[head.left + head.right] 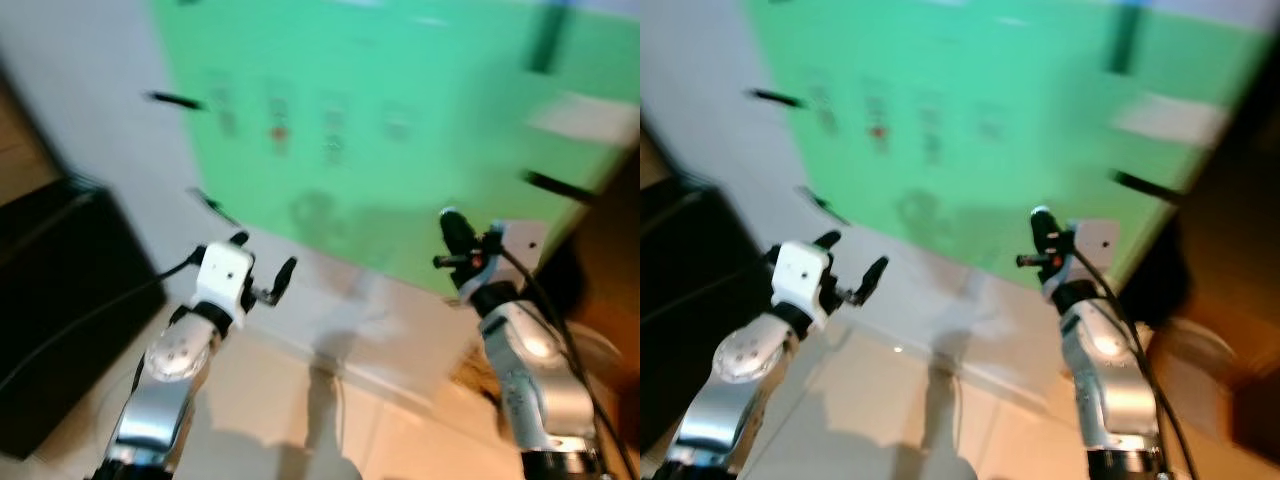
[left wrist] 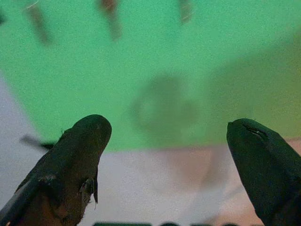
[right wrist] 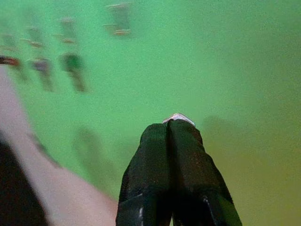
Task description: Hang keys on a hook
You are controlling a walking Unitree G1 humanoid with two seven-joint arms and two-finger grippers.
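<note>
Right gripper (image 3: 170, 129) is clenched, fingers pressed together with a small silvery bit pinched at the tips, probably part of the keys (image 3: 178, 117); too small and blurred to be sure. It is raised toward the green wall panel (image 1: 400, 90), right of centre. Left gripper (image 1: 262, 268) is released, fingers spread wide, holding nothing, raised on the left.

Row of hooks (image 1: 305, 125) sits on the panel, far and up-left of the right gripper; some seem to carry small dangling items, blurred. No hook is reached yet, so the approach is judged still under way.

To do it well: the robot should settle before reaching, since the head views are smeared. It should pick a bare hook, bring the key ring above the hook tip, lower it on, and only then loosen the fingers. The left arm should stay clear.

Room: pale wall (image 1: 90, 70) left of the panel, dark cabinet (image 1: 60, 290) at near left, light tiled floor (image 1: 300, 420) below, brown furniture (image 1: 610, 260) at right.
</note>
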